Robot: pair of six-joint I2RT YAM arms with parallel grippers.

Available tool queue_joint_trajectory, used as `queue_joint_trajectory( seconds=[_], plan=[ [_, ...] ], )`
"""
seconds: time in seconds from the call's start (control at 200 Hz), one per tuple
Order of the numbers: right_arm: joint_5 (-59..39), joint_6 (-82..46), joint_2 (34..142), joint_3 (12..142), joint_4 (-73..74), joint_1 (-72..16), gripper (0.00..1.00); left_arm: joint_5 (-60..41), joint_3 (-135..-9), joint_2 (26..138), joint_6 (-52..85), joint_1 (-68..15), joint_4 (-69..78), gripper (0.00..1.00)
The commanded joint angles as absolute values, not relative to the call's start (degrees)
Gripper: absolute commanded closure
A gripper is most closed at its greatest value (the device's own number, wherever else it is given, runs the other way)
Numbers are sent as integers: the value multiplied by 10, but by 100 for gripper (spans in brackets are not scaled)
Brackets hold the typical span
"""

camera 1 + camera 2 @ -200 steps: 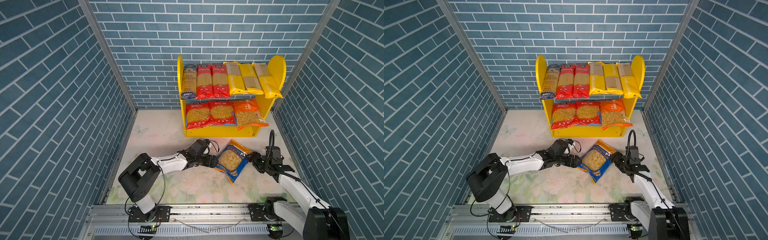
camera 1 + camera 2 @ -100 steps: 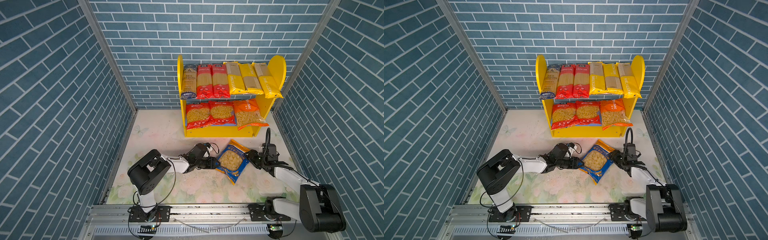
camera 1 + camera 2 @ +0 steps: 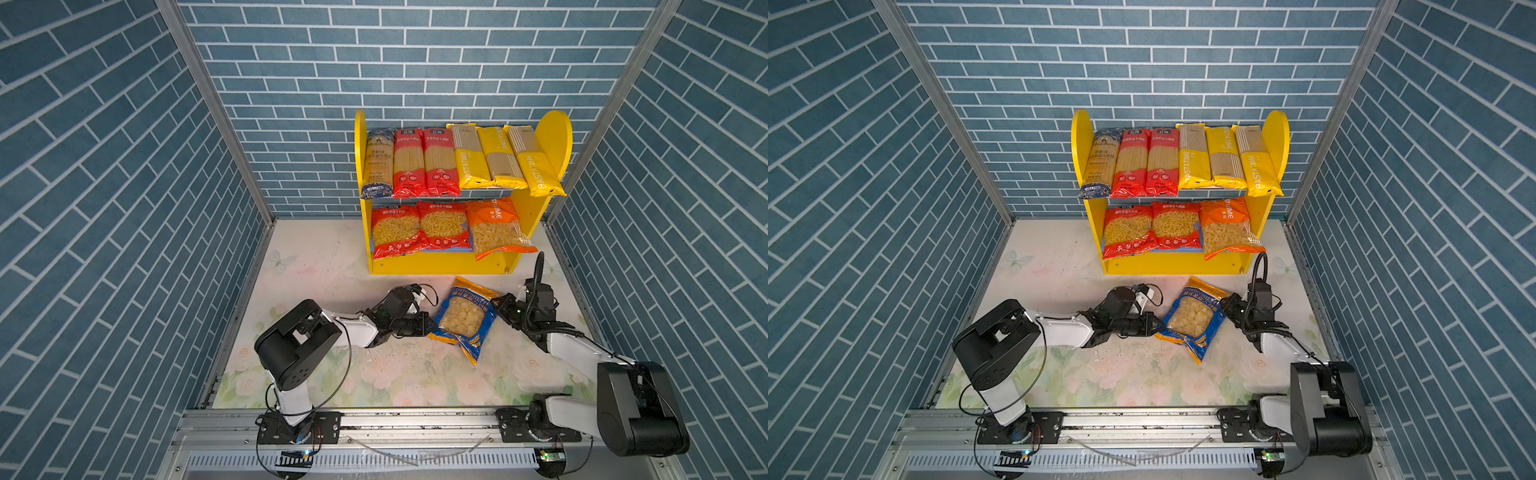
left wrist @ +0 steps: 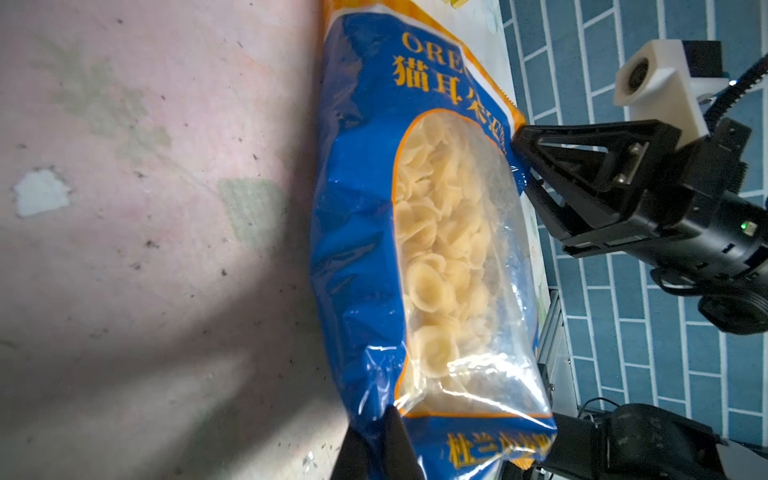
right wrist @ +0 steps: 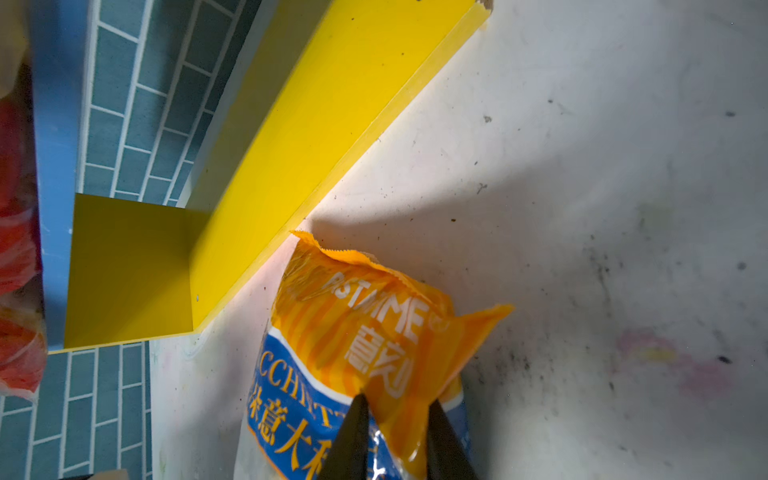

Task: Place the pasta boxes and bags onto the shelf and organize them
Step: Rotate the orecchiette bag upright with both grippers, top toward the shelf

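Blue-yellow bag (image 3: 465, 318) lies flat on the table (image 3: 332, 266), right of middle and skewed. Its orange top end is just beside the base of the shelf (image 3: 440, 268); can't tell if they touch. It's the only pack off the shelf.

Left gripper (image 3: 427, 325) is closed tight on the bag's near-left edge. Right gripper (image 3: 500, 304) is on the opposite edge near the top, jaws narrow with the orange flap pinched between them.

Shelf sits at the table's far edge, right side. Six long packs (image 3: 457, 160) fill the top. Two red bags (image 3: 419, 228) and the orange bag (image 3: 496, 228) take most of the lower board (image 5: 56, 187).

Step, as I read it: two-arm pickup of the last bag, both grips on, lift not started. Next needs a synced lift with the bag kept level, then a slide into the tight right end of the lower tier. The orange bag already overhangs there, so expect crowding.

Views:
- Both top views give the shelf fill.
- Left wrist view shows the bag's clear window and the right gripper at the far edge.
- Only the right wrist view shows the flap between the fingers (image 5: 353, 436).
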State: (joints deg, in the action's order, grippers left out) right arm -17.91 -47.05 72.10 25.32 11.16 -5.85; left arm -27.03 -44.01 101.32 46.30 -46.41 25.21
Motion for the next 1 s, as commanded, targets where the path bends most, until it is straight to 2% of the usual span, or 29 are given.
queue_joint_trajectory(
  seconds=[0.0,0.11,0.395,0.785,0.995],
  plan=[
    [-182,-473,721,248,142,-60,81,-266,-433,990,458,-465,274,97],
    [-165,-473,705,248,149,-61,88,-262,-425,980,454,-467,276,100],
    [-133,-473,660,245,235,-87,100,-203,-414,899,375,-486,219,100],
    [-118,-499,730,230,303,-104,100,-130,-368,837,347,-484,171,100],
    [-100,-510,768,241,375,-117,100,-107,-378,847,307,-484,165,100]
  ],
)
